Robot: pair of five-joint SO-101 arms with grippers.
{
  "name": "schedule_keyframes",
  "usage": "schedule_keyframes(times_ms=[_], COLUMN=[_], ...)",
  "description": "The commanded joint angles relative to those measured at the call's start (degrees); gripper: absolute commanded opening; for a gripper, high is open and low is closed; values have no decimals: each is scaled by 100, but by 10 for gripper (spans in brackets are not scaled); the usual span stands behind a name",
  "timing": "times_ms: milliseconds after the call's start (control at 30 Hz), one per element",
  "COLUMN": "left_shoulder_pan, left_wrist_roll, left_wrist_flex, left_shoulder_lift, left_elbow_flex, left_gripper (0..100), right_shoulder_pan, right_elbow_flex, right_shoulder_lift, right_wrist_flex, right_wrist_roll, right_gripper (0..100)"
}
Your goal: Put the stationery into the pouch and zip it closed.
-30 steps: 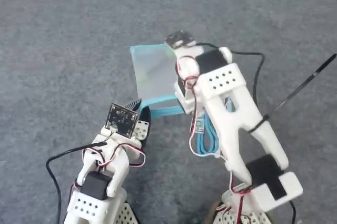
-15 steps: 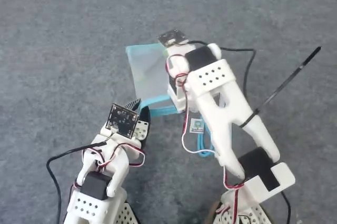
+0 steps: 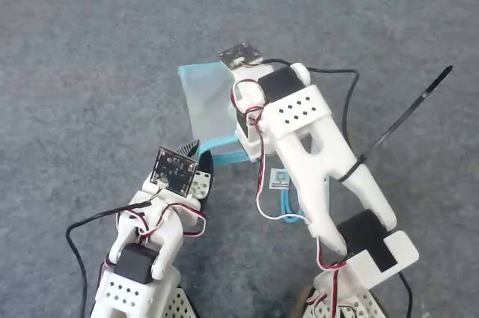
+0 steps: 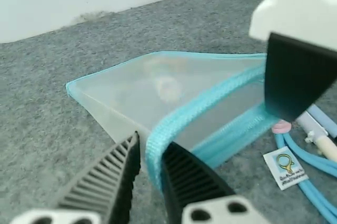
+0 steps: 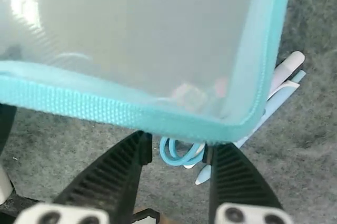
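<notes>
A translucent pouch (image 3: 206,105) edged in teal is seen near the middle of the grey, carpet-like table (image 3: 90,71), with one side raised off the surface so that it stands tilted rather than flat. Its near corner is gripped by the left gripper (image 4: 150,147), whose ribbed black fingers (image 4: 113,174) are clamped from both sides on the teal zip band (image 4: 174,118); in the high view this gripper (image 3: 199,152) is found at the pouch's lower corner, ahead of the arm at the lower left. In the left wrist view two teal bands are seen parted towards the far end, so the mouth is taken to be open there. The right arm (image 3: 314,146) is stretched over the pouch's right side. In its wrist view the right gripper (image 5: 178,144) is seen with its jaws spread apart, and the pouch (image 5: 137,34) lies with its teal edge just across their tips; whether anything is pinched cannot be told. Beside the pouch, on the table under the right arm, a looped blue cord (image 4: 303,153) with a paper tag (image 4: 284,167) is laid, and pens (image 5: 287,68) are seen just beside it. Pale shapes are visible through the pouch wall (image 4: 166,87), but whether they lie inside or beneath it cannot be told.
</notes>
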Motion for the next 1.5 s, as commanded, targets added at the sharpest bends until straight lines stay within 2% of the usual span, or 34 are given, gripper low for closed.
schedule_keyframes(times_ms=[0,167,300,600,833,1033,1300,1467], left_shoulder_pan=[62,62,53,53,53,53,44,44], left_wrist_roll=[-53,-53,-62,-62,-62,-62,-62,-62], left_wrist_flex=[9,9,9,9,18,26,26,26], left_shoulder_lift=[44,44,44,44,44,44,44,44], left_elbow_flex=[-31,-31,-31,-31,-31,-31,-31,-31], left_gripper=[12,12,12,12,12,12,12,12], right_shoulder_pan=[198,787,1059,1719,1956,2053,2563,2571], right_elbow_flex=[-352,-237,448,3411,5407,5802,5846,5802], right_shoulder_lift=[-110,-145,-646,-2598,-2967,-2598,-1710,-1332], right_wrist_flex=[13,13,-277,-1288,-2615,-2976,-3380,-3415], right_wrist_roll=[-35,26,299,378,651,686,695,695], right_gripper=[156,155,155,155,155,155,155,154])
